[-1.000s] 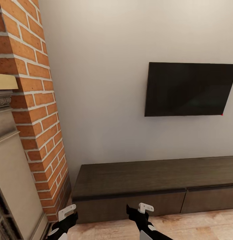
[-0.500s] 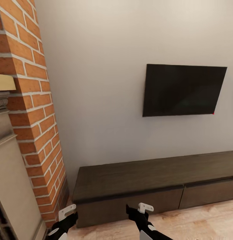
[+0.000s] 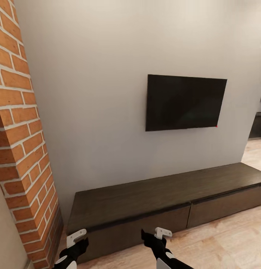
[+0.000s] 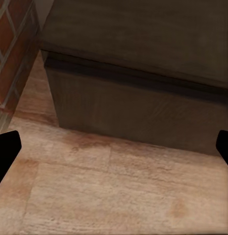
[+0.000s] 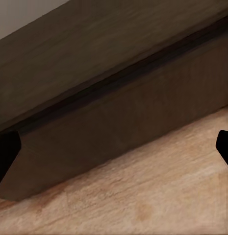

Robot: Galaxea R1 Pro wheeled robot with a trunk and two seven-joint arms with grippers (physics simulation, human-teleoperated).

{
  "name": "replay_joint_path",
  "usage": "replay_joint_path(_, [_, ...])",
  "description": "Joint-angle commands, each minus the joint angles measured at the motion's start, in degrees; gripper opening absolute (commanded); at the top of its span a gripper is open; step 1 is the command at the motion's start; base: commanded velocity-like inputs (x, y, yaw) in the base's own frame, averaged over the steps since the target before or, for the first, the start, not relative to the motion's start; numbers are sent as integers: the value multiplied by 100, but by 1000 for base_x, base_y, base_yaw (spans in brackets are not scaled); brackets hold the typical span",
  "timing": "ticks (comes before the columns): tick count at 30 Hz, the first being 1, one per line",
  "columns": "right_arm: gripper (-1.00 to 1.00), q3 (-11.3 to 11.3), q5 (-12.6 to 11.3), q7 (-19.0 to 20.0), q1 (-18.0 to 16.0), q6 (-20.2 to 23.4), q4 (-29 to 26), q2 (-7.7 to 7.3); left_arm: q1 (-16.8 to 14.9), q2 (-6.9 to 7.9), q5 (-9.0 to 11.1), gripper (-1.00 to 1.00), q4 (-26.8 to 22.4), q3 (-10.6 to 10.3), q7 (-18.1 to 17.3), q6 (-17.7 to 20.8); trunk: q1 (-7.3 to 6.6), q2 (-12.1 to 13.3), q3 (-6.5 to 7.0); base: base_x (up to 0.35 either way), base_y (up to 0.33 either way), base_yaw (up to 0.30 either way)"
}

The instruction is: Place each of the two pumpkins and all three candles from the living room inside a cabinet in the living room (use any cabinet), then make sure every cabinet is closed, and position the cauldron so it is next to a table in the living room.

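Note:
The cabinet (image 3: 160, 194) is a long low dark-brown unit against the grey wall under the TV, and both wide drawer fronts in view sit flush and closed. My left gripper (image 3: 75, 243) hangs low in front of the cabinet's left end, and my right gripper (image 3: 156, 239) is in front of the left drawer front. The left wrist view has the cabinet's left corner (image 4: 138, 98) above wood floor, with my left gripper (image 4: 114, 149) open and empty. Across the right wrist view runs a drawer front (image 5: 118, 122), where my right gripper (image 5: 114, 152) is open and empty too.
A red-brick fireplace column (image 3: 22, 149) stands close at the left, next to the cabinet's end. A black TV (image 3: 184, 101) hangs on the wall. Light wood-plank floor (image 3: 227, 243) stretches to the right, where a doorway (image 3: 257, 127) opens into another room.
The whole view has swung right, so the camera moved: the cream mantel has left the picture, and the cabinet's right end and the doorway have come in. Both grippers hold the same pose.

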Motion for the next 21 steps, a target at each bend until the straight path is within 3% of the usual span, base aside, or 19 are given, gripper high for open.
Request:
replay_joint_path(1, [100, 48, -39, -25, -5, -18, -1, 0, -6, 11, 59, 100, -6, -48, 39, -39, -1, -3, -6, 0, 0, -35])
replay_joint_path(13, [100, 48, -41, -16, -5, -26, -1, -4, -6, 15, 67, 100, -6, -48, 39, -38, -1, -3, -5, -114, 52, -14])
replay_joint_path(21, [100, 48, -41, -16, -5, -25, -1, -3, -6, 24, 58, 100, -6, -48, 34, -38, -1, -3, 0, -43, 48, -163])
